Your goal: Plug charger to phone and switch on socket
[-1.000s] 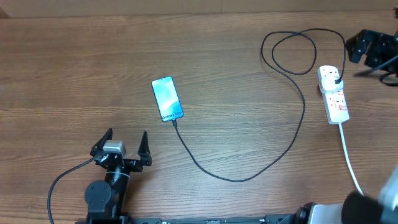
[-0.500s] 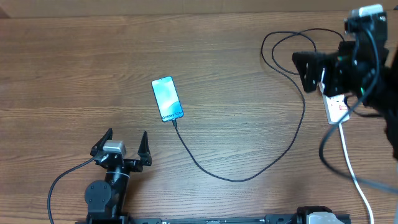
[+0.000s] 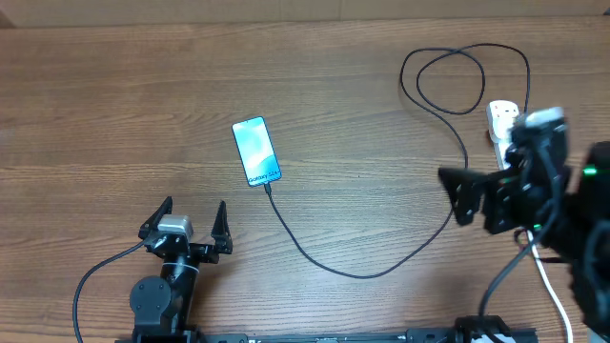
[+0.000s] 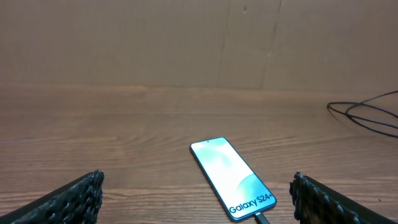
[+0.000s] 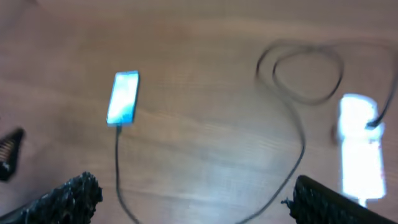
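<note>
The phone (image 3: 255,151) lies flat left of centre with its blue screen lit. It also shows in the left wrist view (image 4: 233,177) and the right wrist view (image 5: 123,98). The charger cable (image 3: 353,273) has its tip in the phone's bottom edge (image 4: 262,218). It curves right and loops up to the socket (image 3: 499,116), whose near half is hidden by my right arm. The socket is blurred in the right wrist view (image 5: 359,149). My right gripper (image 3: 454,197) is open and empty above the cable, left of the socket. My left gripper (image 3: 191,213) is open and empty, in front of the phone.
The socket's thick white cord (image 3: 546,274) runs to the front edge under my right arm. The cable loop (image 3: 448,76) lies at the back right. A brown wall (image 4: 186,37) stands behind the wooden table (image 3: 114,95).
My right arm has swung from the far right, over the socket, toward the front and now covers the socket's near half. The left arm, phone and cable have not moved.
</note>
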